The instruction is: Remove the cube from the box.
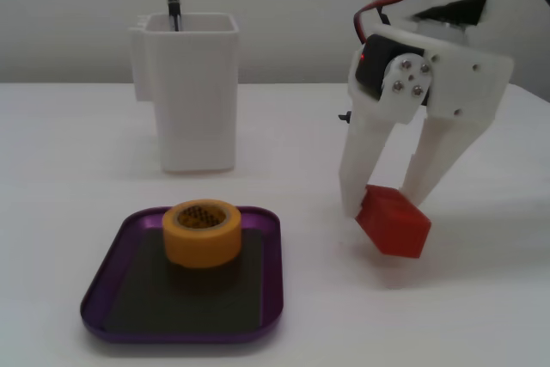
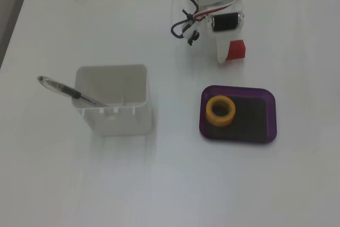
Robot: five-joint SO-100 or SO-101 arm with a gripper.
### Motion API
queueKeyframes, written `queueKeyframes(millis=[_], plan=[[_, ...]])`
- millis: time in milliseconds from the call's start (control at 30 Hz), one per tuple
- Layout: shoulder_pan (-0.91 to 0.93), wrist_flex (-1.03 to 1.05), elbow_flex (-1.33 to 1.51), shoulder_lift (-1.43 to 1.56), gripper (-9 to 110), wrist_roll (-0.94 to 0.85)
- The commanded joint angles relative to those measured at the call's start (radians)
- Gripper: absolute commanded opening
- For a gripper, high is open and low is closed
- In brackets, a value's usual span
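Note:
The red cube (image 1: pixel 394 223) is outside the purple box (image 1: pixel 271 274), to the box's right in a fixed view. It hangs tilted between my white fingertips, just above the table. My gripper (image 1: pixel 384 199) is shut on the cube's upper part. In a fixed view from above, the cube (image 2: pixel 236 50) shows under my gripper (image 2: pixel 229 52), beyond the box (image 2: pixel 270 115). The box holds only a yellow tape roll (image 1: pixel 203 231), also seen from above (image 2: pixel 221 110).
A tall white container (image 1: pixel 191 92) stands behind the box, with a pen (image 2: pixel 68 91) leaning out of it. It also shows from above (image 2: pixel 114 112). The table is white.

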Motion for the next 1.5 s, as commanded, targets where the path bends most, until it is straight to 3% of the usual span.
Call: queueKeyframes(millis=[0,533,900,1233,1467], plan=[[0.008,-0.087,0.000,0.048,-1,0.000],[0.109,-0.147,-0.017,-0.175,1,-0.003],[0.109,-0.101,-0.018,-0.146,22,-0.003],[0.150,0.038,0.006,0.331,23,-0.089],[0.221,0.038,0.311,0.842,23,-0.127]])
